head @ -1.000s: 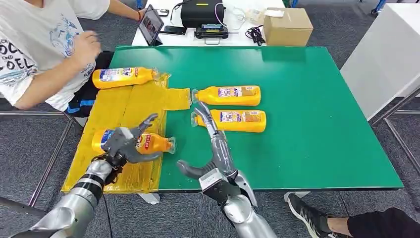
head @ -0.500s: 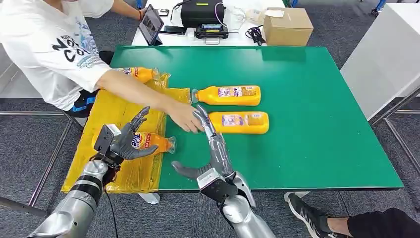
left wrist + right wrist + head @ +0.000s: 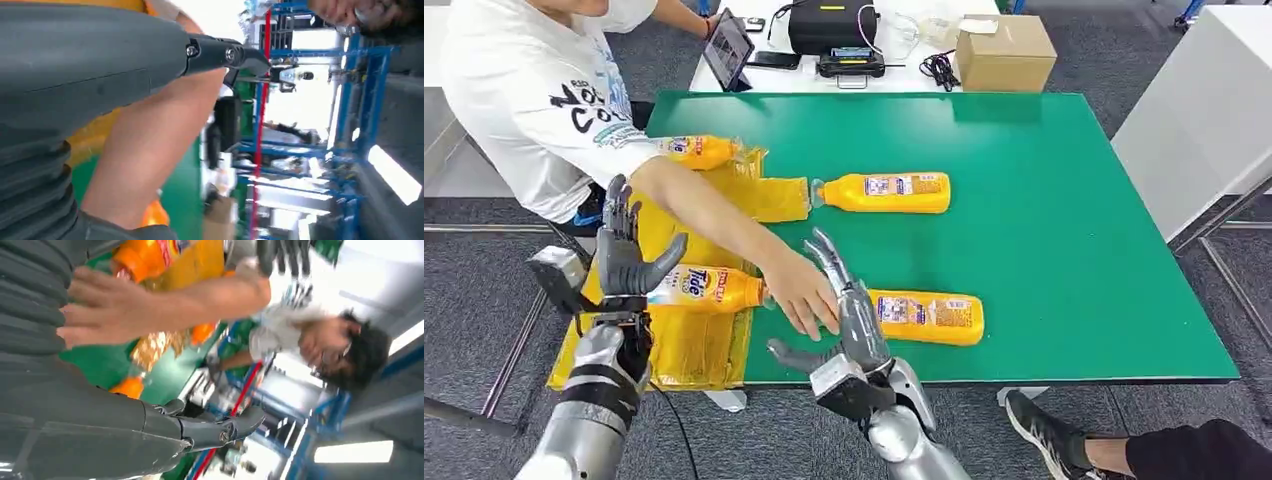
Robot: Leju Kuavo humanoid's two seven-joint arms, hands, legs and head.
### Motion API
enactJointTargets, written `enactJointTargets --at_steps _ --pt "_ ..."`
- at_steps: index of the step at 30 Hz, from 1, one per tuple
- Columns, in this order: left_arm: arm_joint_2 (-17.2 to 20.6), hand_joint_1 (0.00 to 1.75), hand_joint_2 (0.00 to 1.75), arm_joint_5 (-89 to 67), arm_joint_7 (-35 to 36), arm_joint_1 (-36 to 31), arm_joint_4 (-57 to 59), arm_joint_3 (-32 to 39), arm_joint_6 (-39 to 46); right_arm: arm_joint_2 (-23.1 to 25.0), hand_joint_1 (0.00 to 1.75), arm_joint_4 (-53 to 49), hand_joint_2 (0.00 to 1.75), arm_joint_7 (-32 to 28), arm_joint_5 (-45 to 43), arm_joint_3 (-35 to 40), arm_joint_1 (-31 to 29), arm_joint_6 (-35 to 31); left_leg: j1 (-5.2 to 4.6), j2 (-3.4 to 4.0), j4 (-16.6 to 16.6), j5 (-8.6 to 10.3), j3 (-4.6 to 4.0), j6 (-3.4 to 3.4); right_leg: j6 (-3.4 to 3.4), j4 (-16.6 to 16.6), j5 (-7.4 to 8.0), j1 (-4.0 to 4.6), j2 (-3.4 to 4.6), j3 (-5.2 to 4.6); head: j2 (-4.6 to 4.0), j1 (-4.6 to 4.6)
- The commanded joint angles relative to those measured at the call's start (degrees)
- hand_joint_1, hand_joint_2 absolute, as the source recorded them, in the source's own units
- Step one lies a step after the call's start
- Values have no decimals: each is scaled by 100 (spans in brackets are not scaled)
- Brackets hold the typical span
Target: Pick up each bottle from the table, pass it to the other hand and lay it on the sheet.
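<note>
Since the left hand [image 3: 624, 255] has lifted, fingers apart, off the Tide bottle [image 3: 704, 289] on the yellow sheet [image 3: 686, 350], that bottle looks delivered; a person's hand [image 3: 802, 295] has dragged the nearer orange bottle [image 3: 927, 316] to lower centre beside the splayed, empty right hand [image 3: 846, 318], likely next.

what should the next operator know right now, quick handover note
Left hand: raised over the yellow sheet, fingers spread, holding nothing.
Right hand: open, fingers extended at the near table edge, beside a person's hand.
Bottles: the Tide bottle and the far bottle lie on the sheet. Two lie on the green table: the near bottle by the right hand and the middle bottle.
Done: two laid. Left: two to pick, pass and lay. Mind the person's arm across the workspace.
</note>
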Motion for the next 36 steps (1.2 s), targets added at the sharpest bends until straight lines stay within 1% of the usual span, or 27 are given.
enactJointTargets --at_steps 1,2,5,6,9,12,16,18,19,20,21,22,23,24,25,26,27,28,29,30,31,32,33,35,36 --pt "-314 0 175 1123 278 1123 -1655 -266 -29 -89 0 -759 175 -71 -219 -766 602 -354 2 2 -3 -8 10 -5 -6 -6 -6 3 0 10 0 -2" --pt "-332 0 175 1162 266 1222 -1744 -304 -1 -92 0 -793 175 -73 -232 -810 648 -369 5 -1 1 -15 17 -8 -10 -5 -12 7 -4 21 0 0" --pt "-391 0 175 1068 190 1481 -2009 -468 64 -112 0 -825 175 -81 -233 -851 720 -412 2 -1 -2 -8 2 -5 -6 -7 -6 4 -3 3 0 -2" --pt "-391 0 175 1068 190 1481 -2009 -468 64 -112 0 -825 175 -81 -233 -851 720 -412 9 -3 3 -21 20 -10 -12 -7 -17 11 -6 24 0 0" --pt "-404 0 175 1053 174 1507 -2065 -514 81 -108 0 -824 175 -81 -223 -851 726 -432 2 0 -1 -12 -2 -10 -6 -6 -5 4 -2 -3 0 -2" --pt "-388 0 175 1053 175 1491 -2059 -517 85 -98 0 -814 175 -81 -221 -847 719 -434 11 -1 5 -21 13 -15 -14 -3 -14 13 -4 15 0 -2" --pt "-360 0 175 984 134 1497 -2063 -552 161 -88 0 -804 175 -81 -216 -861 717 -446 9 -2 1 -18 11 -14 -12 -7 -11 11 -4 13 0 -2" --pt "-414 0 175 997 121 1651 -2238 -645 137 -127 0 -803 175 -81 -143 -872 734 -497 4 1 -3 -11 2 -10 -7 -7 -6 5 -1 1 0 -2" --pt "-431 0 175 981 108 1765 -2376 -743 122 -190 0 -753 175 25 -3 -879 718 -510 8 1 -1 -19 15 -13 -11 -7 -13 9 -1 15 0 -2" --pt "-422 0 175 832 10 1869 -2508 -867 222 -320 0 -679 175 233 282 -827 651 -475 7 1 -2 -15 7 -11 -8 -9 -8 8 -1 8 0 0" --pt "-413 0 175 785 -3 1927 -2572 -943 249 -464 0 -581 175 444 679 -778 567 -522 12 4 -2 -25 27 -14 -12 -14 -16 14 1 30 0 -4" --pt "-388 0 175 673 -46 1983 -2625 -1022 316 -666 0 -397 175 914 1157 -721 402 -448 9 1 -2 -19 16 -12 -9 -12 -12 11 -2 19 0 -2" --pt "-356 0 175 497 -73 2003 -2629 -1074 414 -751 0 -349 175 969 1330 -727 323 -492 6 0 -4 -13 8 -9 -6 -13 -6 7 -2 10 0 -2" --pt "-361 0 175 466 -85 2028 -2635 -1073 439 -842 0 -204 175 1199 1398 -801 192 -375 12 2 -1 -24 26 -13 -11 -15 -14 14 -1 31 0 -2" --pt "-343 0 175 348 -129 2081 -2652 -1102 465 -985 0 -108 175 1397 1571 -794 51 -239 9 7 -4 -19 21 -11 -9 -17 -7 11 5 25 0 -2" --pt "-382 0 175 327 -140 2137 -2654 -1055 466 -1149 0 140 175 1746 1723 -814 -173 97 5 10 -7 -13 13 -8 -5 -18 -1 6 9 15 0 -2" --pt "-376 0 175 273 -128 2140 -2606 -1058 399 -1313 0 406 175 2015 2040 -753 -401 257 10 15 -3 -21 25 -11 -9 -18 -6 12 12 29 0 -2" --pt "-398 0 175 268 -94 2138 -2539 -1028 333 -1435 0 732 175 2205 2213 -712 -644 445 5 15 -8 -14 20 -8 -6 -22 1 7 14 24 0 -2" --pt "-365 0 175 87 -85 2108 -2414 -1084 300 -1504 0 1129 175 2202 2338 -712 -920 482 4 11 -6 -12 12 -8 -6 -19 1 6 10 17 0 -2" --pt "-400 0 175 80 -66 2082 -2302 -1058 286 -1564 0 1471 175 2272 2329 -665 -1161 699 7 18 -9 -13 24 -10 -9 -25 4 9 16 29 0 -2" --pt "-393 0 175 5 -55 2058 -2202 -1099 244 -1568 0 1677 175 2241 2363 -674 -1309 700 4 13 -6 -11 13 -9 -7 -19 3 5 12 17 0 -4" --pt "-415 0 175 -49 -54 2029 -2085 -1109 251 -1581 0 1974 175 2333 2337 -635 -1507 925 6 24 -7 -13 28 -12 -11 -23 6 8 21 29 0 -2" --pt "-427 0 175 -99 -37 1996 -1980 -1138 212 -1581 0 2157 175 2354 2374 -633 -1636 871 1 10 -6 -6 11 -5 -6 -17 5 2 8 14 0 -2" --pt "-460 0 175 -169 -19 1968 -1803 -1206 170 -1597 0 2551 175 2491 2344 -604 -1886 1024 1 13 -6 -4 18 -2 -5 -19 7 4 11 21 0 -4" --pt "-469 0 175 -188 -16 1977 -1769 -1226 164 -1558 0 2610 175 2506 2327 -634 -1906 993 -2 8 -6 0 10 1 0 -16 8 0 7 13 0 -2"
